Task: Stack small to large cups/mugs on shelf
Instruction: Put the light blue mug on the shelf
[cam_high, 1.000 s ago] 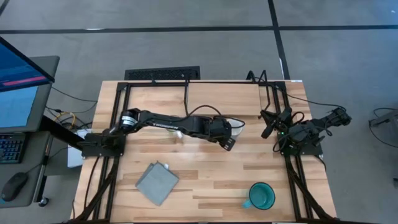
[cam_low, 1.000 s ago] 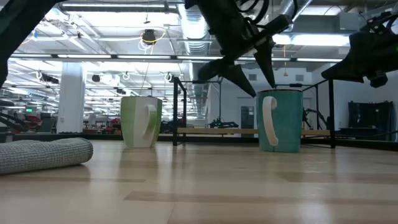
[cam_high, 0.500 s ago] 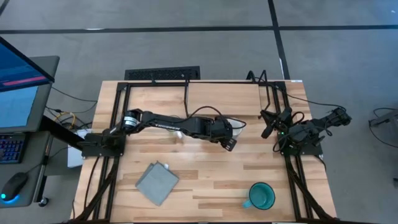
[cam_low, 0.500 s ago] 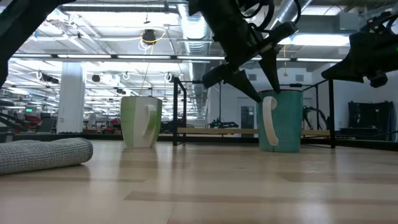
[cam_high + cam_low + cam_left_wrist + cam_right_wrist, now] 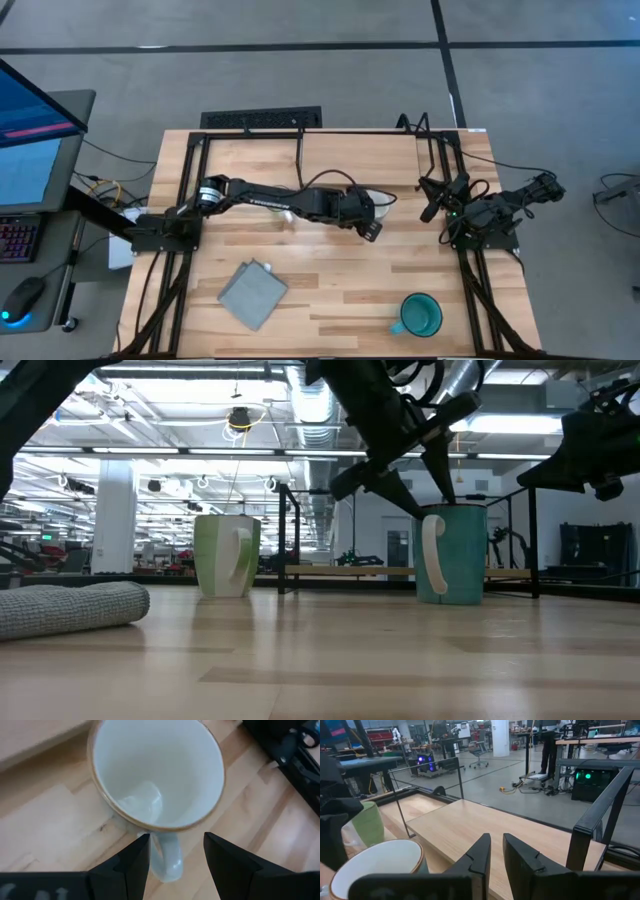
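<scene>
Left gripper (image 5: 172, 852) over white-handled teal mug (image 5: 157, 775) at table centre, fingers apart, straddling handle, holding nothing. Risk: off-centre closure nudges handle, mug rotates or tips. Right gripper (image 5: 496, 852) parked at 3 o'clock edge, fingers narrow, empty.

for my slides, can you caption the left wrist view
Left gripper open above a white-handled teal mug, fingers straddling its handle on the wooden tabletop.

Cloth (image 5: 252, 293) front left on table (image 5: 330, 280); teal mug (image 5: 420, 315) front right.
</scene>
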Controlling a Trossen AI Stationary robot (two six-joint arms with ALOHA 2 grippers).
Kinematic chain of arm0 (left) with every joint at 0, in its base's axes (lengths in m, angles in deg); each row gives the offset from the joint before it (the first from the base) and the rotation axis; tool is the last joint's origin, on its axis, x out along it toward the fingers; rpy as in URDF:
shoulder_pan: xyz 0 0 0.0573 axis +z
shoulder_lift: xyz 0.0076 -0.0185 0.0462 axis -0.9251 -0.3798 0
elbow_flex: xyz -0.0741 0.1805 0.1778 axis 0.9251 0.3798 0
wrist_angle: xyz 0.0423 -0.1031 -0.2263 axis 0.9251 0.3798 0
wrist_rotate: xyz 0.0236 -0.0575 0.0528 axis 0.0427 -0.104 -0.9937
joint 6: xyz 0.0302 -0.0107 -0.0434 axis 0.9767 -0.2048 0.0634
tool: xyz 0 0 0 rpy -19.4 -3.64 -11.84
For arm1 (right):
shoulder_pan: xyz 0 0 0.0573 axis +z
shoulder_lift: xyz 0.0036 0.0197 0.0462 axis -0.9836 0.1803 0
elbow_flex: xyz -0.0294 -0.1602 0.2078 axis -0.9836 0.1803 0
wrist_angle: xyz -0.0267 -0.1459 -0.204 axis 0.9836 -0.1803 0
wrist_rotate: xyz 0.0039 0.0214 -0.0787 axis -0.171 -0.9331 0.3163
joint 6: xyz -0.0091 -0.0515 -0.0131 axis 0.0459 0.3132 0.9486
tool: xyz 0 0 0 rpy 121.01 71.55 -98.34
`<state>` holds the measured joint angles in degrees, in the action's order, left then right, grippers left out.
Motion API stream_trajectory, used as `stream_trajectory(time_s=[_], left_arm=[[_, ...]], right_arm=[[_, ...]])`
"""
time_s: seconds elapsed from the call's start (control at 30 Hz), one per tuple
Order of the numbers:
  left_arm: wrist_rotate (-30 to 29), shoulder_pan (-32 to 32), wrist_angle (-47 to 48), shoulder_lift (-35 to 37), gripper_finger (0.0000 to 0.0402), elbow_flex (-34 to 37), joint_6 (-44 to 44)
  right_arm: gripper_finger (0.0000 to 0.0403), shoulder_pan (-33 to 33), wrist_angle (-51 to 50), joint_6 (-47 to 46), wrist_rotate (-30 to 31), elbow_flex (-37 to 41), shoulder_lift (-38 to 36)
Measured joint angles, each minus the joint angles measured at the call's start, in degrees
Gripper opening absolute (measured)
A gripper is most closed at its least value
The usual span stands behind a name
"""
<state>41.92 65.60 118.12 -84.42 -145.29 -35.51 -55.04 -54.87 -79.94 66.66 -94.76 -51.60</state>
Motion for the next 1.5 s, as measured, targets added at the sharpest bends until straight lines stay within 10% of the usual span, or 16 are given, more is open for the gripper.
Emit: stream_trajectory(time_s=[1.5], left_arm=[[-0.36, 0.5, 1.27, -0.81, 0.0177, 0.13, 4.38]], right_arm=[[0.0074, 0.01, 0.0, 0.04, 0.01, 0.0, -0.01]])
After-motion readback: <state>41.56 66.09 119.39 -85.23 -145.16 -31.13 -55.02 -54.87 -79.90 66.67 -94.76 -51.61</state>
